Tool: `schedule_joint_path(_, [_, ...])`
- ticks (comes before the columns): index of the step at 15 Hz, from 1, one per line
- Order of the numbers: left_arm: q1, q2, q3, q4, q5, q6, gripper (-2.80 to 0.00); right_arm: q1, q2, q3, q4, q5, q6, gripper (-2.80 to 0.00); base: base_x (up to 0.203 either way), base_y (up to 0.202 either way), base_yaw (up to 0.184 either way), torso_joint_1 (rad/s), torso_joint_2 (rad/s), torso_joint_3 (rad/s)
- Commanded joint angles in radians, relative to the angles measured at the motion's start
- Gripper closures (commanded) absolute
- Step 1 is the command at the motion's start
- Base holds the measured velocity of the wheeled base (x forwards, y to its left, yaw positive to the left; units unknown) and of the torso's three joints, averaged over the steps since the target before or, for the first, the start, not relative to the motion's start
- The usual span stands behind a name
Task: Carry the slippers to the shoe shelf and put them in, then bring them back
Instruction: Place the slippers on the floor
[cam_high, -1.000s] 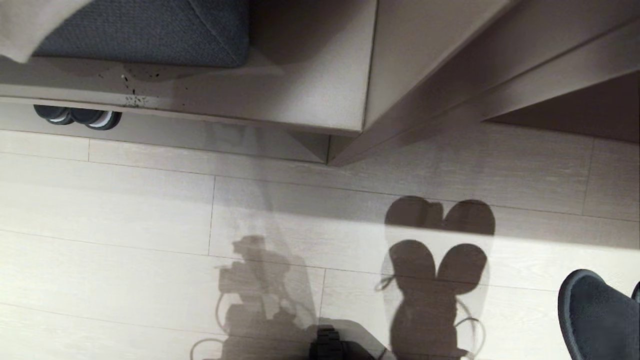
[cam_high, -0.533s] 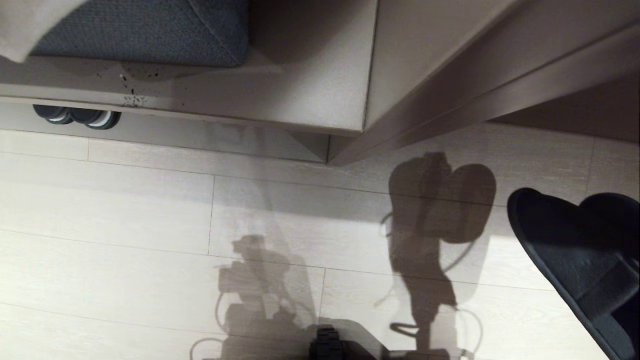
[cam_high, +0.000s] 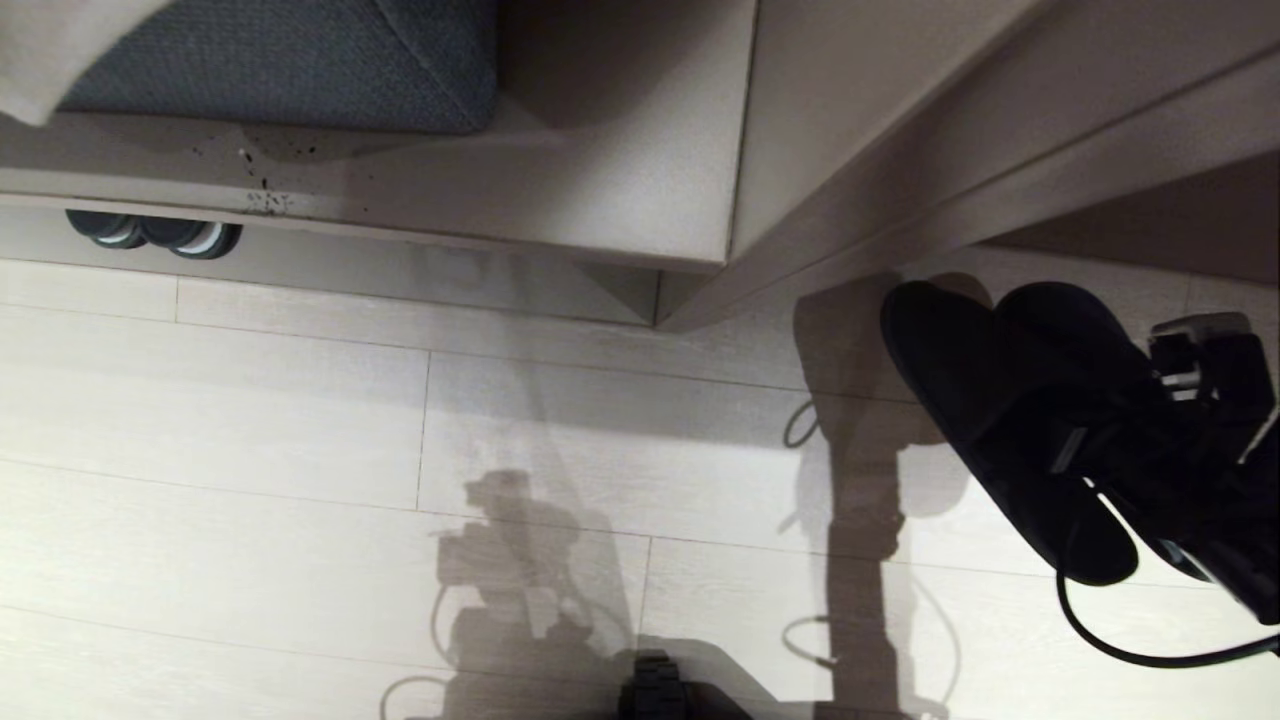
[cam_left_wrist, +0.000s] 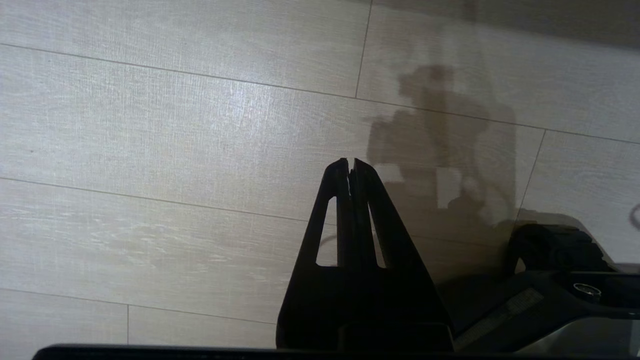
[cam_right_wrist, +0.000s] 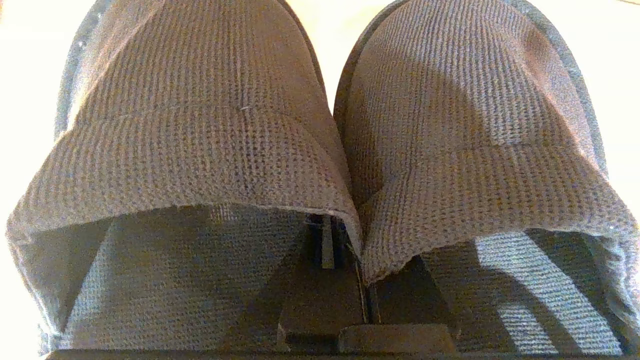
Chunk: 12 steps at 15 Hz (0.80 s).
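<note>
A robot's right hand (cam_high: 1075, 450), at about four o'clock in the head view, is clenched on the inner edges of the slippers (cam_high: 1010, 420), carrying the dark pair side by side clear of the pale plank floor (cam_high: 300, 420), toes aimed toward ten o'clock. The right wrist view shows the two knit toe bands pressed together with the fingers pinched at the seam between them. The left hand (cam_left_wrist: 351, 165) hangs parked over bare floor, its fingers closed on nothing.

The shoe shelf (cam_high: 620, 295) shows only as a beige edge and a dark opening at twelve o'clock, beneath a bench surface (cam_high: 560, 190) carrying a blue cushion (cam_high: 290, 60). A chunkier striped pair (cam_high: 155, 232) peeps from the opening at ten o'clock.

To do the carry well, the robot would likely need to keep the pinch firm on both slippers, hold the pair level and low enough to pass under the bench edge, and steer for an unoccupied stretch of the opening rather than the striped pair's spot.

The shelf's interior, base board and divider are hidden under the overhang. The slippers' heels and most of the right arm are lost in dark overlap at the frame's edge, so how deeply the fingers bite cannot be made out.
</note>
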Motion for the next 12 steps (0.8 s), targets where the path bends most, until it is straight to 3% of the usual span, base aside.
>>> schedule_joint_path(1, [0.0,0.0,0.0,0.001,0.0,-0.001,0.0,0.022,0.237,-0.04,-0.158,-0.036,0.016,0.0,0.0,0.0,0.0,0.0,0.0,0.0])
schedule_joint_path(4, [0.0,0.0,0.0,0.0,-0.001,0.0,0.0,0.066,0.342,-0.166,-0.217,-0.136,0.08,0.0,0.0,0.0,0.0,0.0,0.0,0.0])
schedule_joint_path(12, [0.0,0.0,0.0,0.0,0.0,0.002,0.0,0.069,0.529,-0.354,-0.222,-0.157,0.111,0.0,0.0,0.0,0.0,0.0,0.0,0.0])
